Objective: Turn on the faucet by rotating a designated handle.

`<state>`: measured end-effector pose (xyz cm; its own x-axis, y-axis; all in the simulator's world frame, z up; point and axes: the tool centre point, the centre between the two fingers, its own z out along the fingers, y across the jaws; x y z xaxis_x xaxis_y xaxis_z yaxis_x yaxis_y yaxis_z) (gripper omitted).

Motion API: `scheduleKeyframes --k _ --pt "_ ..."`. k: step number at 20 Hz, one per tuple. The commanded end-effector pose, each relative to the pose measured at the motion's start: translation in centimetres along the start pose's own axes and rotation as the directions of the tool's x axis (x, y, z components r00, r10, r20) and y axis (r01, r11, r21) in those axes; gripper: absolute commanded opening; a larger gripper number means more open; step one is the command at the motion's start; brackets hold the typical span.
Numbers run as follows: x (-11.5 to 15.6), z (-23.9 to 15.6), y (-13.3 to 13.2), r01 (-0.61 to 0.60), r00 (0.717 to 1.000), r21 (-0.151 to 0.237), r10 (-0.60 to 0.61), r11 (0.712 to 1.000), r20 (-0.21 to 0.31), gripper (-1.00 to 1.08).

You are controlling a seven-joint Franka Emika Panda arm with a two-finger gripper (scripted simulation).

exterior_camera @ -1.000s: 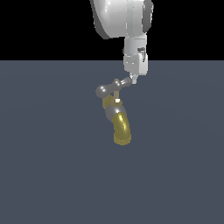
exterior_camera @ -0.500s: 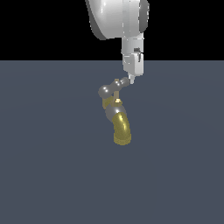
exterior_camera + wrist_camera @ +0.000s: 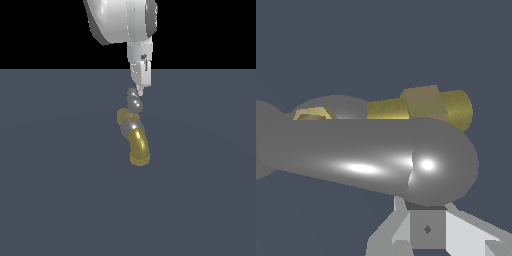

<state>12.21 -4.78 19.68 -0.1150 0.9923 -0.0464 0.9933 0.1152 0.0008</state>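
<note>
In the wrist view, the handle [image 3: 366, 155] is cut off at the frame edge, hiding its far end, and it covers most of the faucet [image 3: 421, 107]. The gripper [image 3: 426, 230] is cropped there and too small in the exterior view [image 3: 140, 91]; jaw state is indeterminate.

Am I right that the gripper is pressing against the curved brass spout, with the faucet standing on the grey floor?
Not quite. In the exterior view, the gripper meets the silver handle, not the spout, which curves away below it untouched. The faucet does stand on the grey floor.
</note>
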Motion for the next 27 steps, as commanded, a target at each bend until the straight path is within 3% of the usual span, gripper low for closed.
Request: scheduleKeyframes --k 1,27 --pt "1.8 -0.1 -0.2 0.017 1.000 0.000 -0.017 1.000 -0.008 -1.00" --pt "14.0 -0.8 -4.9 0.102 0.994 -0.004 -0.102 0.995 -0.045 -1.00"
